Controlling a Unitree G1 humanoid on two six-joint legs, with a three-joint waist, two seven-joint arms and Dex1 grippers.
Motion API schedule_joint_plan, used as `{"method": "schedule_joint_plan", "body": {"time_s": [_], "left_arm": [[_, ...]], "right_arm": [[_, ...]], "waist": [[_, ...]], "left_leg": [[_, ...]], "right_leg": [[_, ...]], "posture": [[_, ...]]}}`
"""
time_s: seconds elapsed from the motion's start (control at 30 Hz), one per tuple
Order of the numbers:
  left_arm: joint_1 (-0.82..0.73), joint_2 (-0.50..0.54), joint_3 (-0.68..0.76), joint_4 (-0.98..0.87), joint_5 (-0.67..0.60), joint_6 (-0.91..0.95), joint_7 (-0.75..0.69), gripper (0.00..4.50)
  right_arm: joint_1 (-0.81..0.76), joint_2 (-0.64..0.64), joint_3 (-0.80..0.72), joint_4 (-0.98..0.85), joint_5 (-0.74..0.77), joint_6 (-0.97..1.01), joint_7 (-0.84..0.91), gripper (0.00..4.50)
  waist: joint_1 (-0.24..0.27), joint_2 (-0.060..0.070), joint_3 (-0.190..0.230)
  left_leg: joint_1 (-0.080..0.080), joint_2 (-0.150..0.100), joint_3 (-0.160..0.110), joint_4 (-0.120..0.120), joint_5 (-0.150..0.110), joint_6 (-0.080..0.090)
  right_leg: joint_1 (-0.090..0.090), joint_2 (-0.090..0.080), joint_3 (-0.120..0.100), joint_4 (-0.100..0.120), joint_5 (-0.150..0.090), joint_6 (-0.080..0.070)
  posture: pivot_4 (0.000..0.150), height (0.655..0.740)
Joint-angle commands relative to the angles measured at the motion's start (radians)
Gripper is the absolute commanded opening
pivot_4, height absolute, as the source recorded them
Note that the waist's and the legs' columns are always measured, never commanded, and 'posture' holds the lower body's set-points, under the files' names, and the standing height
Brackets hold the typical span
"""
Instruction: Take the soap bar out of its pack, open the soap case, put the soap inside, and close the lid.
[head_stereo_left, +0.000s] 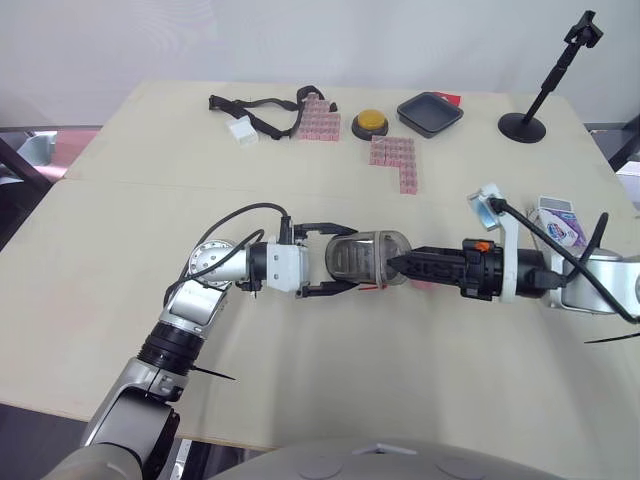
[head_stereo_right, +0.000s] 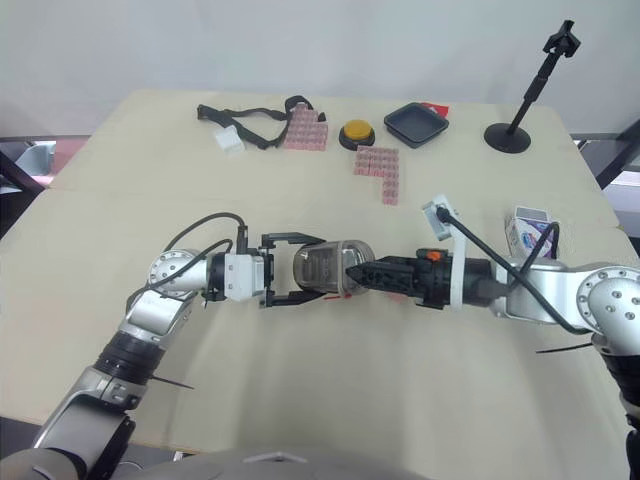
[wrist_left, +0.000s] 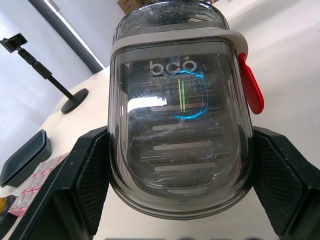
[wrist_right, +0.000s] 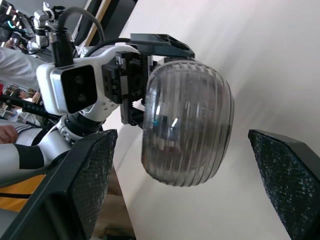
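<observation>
Smoky translucent plastic soap case (wrist_left: 180, 150) lies clamped between the left gripper (head_stereo_left: 338, 260) fingers; the right gripper (head_stereo_left: 396, 264), fingers spread wide, faces its opposite end.

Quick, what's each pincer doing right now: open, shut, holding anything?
Left pincer: closed on the soap case.
Right pincer: open, holding nothing, pointed at the case's end.
</observation>
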Motion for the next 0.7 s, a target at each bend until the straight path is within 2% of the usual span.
{"method": "schedule_joint_plan", "body": {"time_s": [0.03,0.17,0.27,0.3,0.43,0.7], "left_arm": [[-0.008,0.008,-0.006,-0.041,-0.009,-0.020,0.018,3.46],[-0.009,0.015,-0.009,-0.047,-0.015,-0.015,0.020,3.46],[-0.014,0.018,-0.008,-0.046,-0.016,-0.011,0.022,3.46],[-0.014,0.019,-0.007,-0.046,-0.016,-0.010,0.024,3.46],[-0.010,0.020,-0.006,-0.052,-0.019,0.004,0.033,3.46],[-0.003,0.022,-0.012,-0.064,-0.027,0.012,0.035,3.46]], "right_arm": [[-0.007,0.033,-0.013,-0.001,0.030,-0.011,-0.016,4.50],[-0.021,0.075,-0.015,0.018,0.030,-0.009,-0.040,4.50],[-0.024,0.084,-0.014,0.026,0.030,0.008,-0.040,3.70],[-0.023,0.086,-0.015,0.029,0.030,0.012,-0.038,3.27],[-0.015,0.085,-0.013,0.033,0.030,0.030,-0.022,2.09],[0.006,0.087,-0.018,0.030,0.030,0.045,0.021,2.00]], "waist": [[0.000,0.000,0.000],[-0.001,0.000,0.000],[0.000,0.000,0.000],[0.000,0.000,0.000],[0.000,0.000,0.000],[0.000,0.000,0.000]], "left_leg": [[0.000,0.000,0.000,0.000,0.000,0.000],[-0.001,0.000,0.000,0.000,0.001,-0.001],[-0.001,0.000,0.000,0.000,0.001,-0.002],[-0.001,0.000,0.000,0.000,0.001,-0.002],[-0.001,0.000,0.000,0.000,0.001,-0.002],[-0.002,0.000,0.000,0.000,0.001,-0.003]], "right_leg": [[0.000,0.000,0.000,0.000,0.000,0.000],[0.000,0.000,0.000,0.000,0.000,0.000],[0.000,0.000,0.000,0.000,0.000,0.000],[0.000,0.000,0.000,0.000,0.000,0.000],[0.000,0.000,0.000,0.000,0.000,0.000],[0.000,0.000,0.000,0.000,0.000,0.000]], "posture": [[0.150,0.7338],[0.150,0.7338],[0.150,0.7338],[0.150,0.7338],[0.150,0.7338],[0.150,0.7338]]}}
